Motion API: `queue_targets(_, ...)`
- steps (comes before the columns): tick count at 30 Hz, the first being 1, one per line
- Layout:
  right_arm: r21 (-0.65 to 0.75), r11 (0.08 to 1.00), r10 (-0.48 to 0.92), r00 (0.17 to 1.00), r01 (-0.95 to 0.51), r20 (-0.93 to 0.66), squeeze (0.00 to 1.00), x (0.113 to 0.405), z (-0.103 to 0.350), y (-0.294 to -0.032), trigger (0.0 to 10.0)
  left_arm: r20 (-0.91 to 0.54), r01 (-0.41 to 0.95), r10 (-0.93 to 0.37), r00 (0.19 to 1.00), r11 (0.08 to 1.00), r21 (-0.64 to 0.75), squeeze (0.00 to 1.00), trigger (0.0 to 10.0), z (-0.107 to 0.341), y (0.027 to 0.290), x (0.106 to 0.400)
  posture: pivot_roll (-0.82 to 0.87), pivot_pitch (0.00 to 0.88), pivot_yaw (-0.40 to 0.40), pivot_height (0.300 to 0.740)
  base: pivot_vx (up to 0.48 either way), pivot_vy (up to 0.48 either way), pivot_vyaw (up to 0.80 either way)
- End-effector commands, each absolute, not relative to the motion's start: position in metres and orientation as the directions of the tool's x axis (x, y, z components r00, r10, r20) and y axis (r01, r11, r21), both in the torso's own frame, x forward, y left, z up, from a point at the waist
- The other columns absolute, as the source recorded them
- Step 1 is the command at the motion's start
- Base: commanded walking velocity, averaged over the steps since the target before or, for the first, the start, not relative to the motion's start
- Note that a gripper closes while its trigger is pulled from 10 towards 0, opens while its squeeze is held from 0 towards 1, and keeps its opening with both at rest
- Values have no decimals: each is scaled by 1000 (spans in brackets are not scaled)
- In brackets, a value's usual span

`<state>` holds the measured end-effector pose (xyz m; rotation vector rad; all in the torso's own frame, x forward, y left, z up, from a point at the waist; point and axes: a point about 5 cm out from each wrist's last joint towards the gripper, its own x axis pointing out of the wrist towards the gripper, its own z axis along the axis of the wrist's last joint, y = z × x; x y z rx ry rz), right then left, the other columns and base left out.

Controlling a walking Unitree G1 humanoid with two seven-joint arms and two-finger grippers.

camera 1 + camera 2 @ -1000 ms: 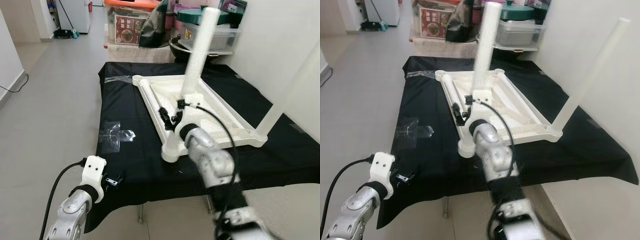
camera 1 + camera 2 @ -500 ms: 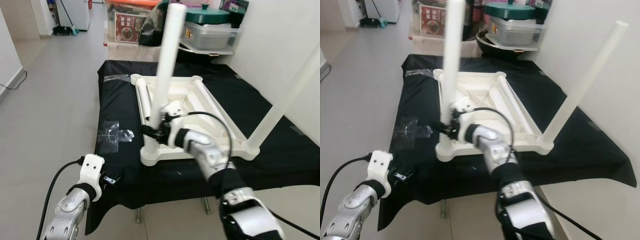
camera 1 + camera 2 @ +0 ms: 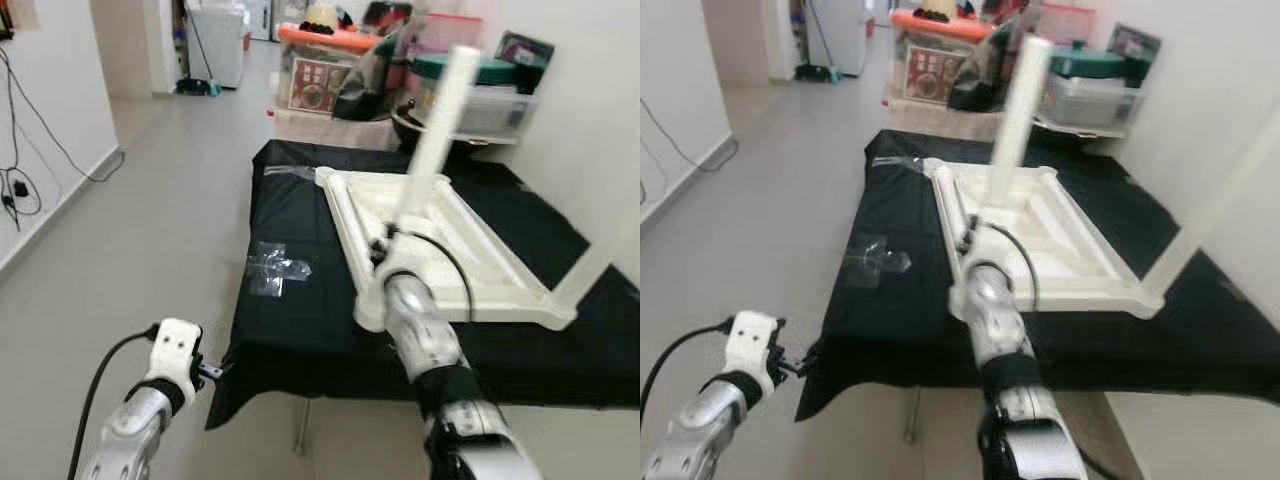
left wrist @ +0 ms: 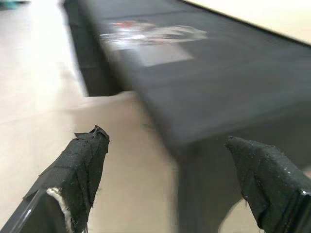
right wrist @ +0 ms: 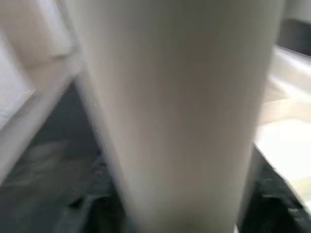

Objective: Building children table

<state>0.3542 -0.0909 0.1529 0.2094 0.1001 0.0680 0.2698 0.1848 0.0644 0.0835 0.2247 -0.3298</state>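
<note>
White table leg sits gripped in right tool.

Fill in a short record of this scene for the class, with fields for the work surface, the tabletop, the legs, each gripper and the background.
Work surface: low table under a black cloth
Tabletop: white plastic children's tabletop, lying upside down on the cloth
Legs: one white tubular leg rises near the front left corner; a second white leg rises at the front right corner
Right gripper: at the base of the nearer leg, which the right wrist view shows close up
Left gripper: open, low beside the cloth's edge, holding nothing
Background: plastic storage boxes behind the table
</note>
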Motion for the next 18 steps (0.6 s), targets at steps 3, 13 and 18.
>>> queue_targets(3, 221, 929, 310, 950, -296, -29, 0, 355, 179, -62, 10000, -238, 346, -328, 914, 937, 37, 0, 10000, 64, 182, 272, 73, 0, -120, 740, 0, 0, 0)
queue_targets(13, 2, 563, 826, 562, -827, 34, 0, 357, 205, -59, 10000, -234, 344, -327, 916, 938, 36, 0, 10000, 63, 181, 272, 92, 0, -132, 740, 0, 0, 0)
queue_targets(18, 19, 579, 814, 577, -815, -64, 0, 365, 183, -47, 10000, -231, 344, -327, 916, 938, 36, 0, 10000, 64, 180, 272, 108, 0, -140, 740, 0, 0, 0)
